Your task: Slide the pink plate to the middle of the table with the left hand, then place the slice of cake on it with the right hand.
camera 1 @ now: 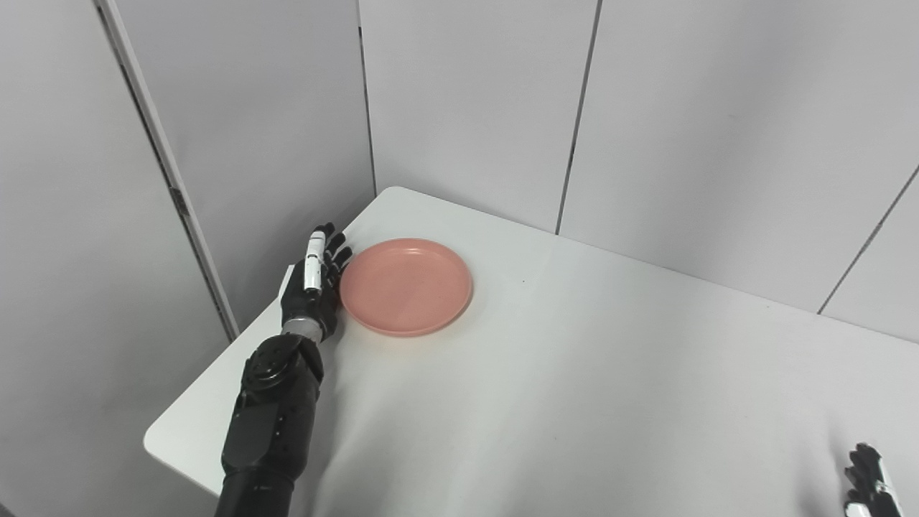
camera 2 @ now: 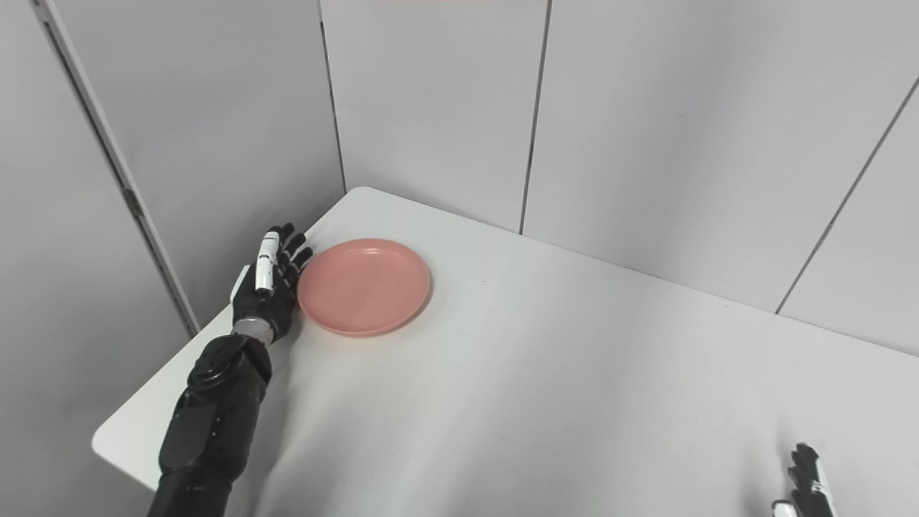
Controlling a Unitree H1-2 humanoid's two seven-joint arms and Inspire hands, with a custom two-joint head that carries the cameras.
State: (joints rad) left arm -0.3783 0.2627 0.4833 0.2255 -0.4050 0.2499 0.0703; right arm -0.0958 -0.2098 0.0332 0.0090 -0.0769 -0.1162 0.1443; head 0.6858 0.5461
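Left hand at the plate's edge, left of frame.

I see my black left hand, fingers spread, flat beside the round pink plastic plate on the white table; my right hand, lower right, is cropped, but it is open.

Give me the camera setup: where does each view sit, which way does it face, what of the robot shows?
Left eye view: on the head, looking down and forward at the white table and grey wall panels; shows the left hand with its forearm, open beside the pink plate, and the right hand at the bottom right corner.
Right eye view: on the head, a little to the right, same downward aim; same arm and hands, all shifted left in the picture.
Shared: table, plate, both hands. No cake shows in either.
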